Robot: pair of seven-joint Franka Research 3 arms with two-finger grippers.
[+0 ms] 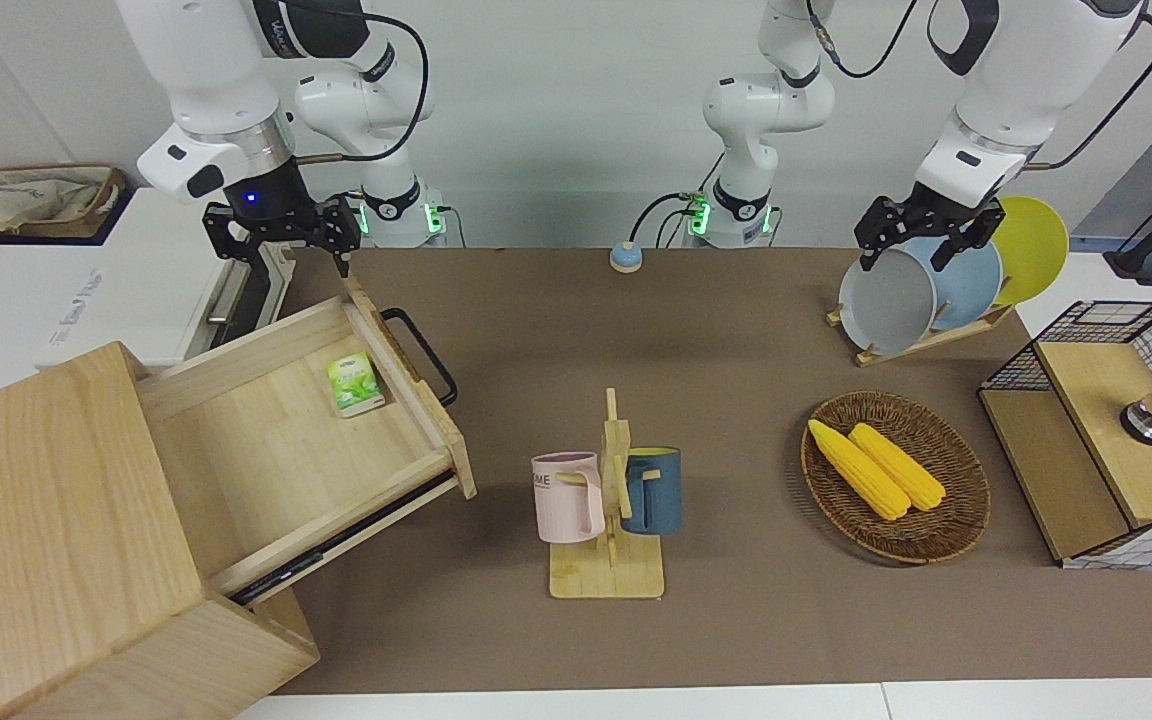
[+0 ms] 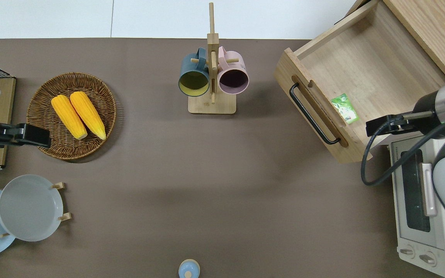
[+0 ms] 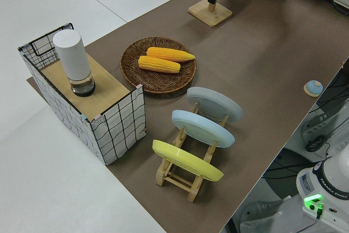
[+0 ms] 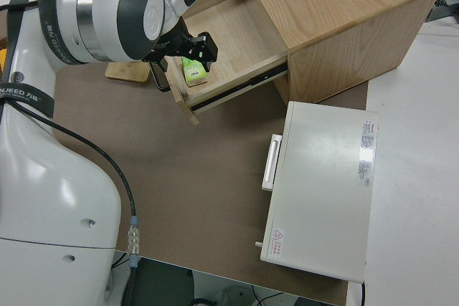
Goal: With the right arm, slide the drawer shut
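The drawer (image 1: 286, 440) stands pulled far out of the light-wood cabinet (image 1: 46, 520), its black bar handle (image 1: 423, 355) toward the table's middle. A green packet (image 1: 354, 384) lies inside, against the drawer front. My right gripper (image 1: 281, 250), with the blue wrist light, hangs open and empty in the air. In the overhead view it (image 2: 375, 127) is over the drawer's (image 2: 361, 69) edge nearest the robots, beside the packet (image 2: 345, 108) and touching nothing. The right side view shows the gripper (image 4: 195, 51) above the packet (image 4: 192, 71). The left arm is parked, its gripper (image 1: 921, 250) open.
A white oven (image 2: 423, 200) stands beside the drawer, nearer to the robots. A mug stand (image 1: 608, 500) with two mugs is at mid-table. A basket of corn (image 1: 894, 475), a plate rack (image 1: 926, 290) and a wire-mesh box (image 1: 1106, 440) are toward the left arm's end.
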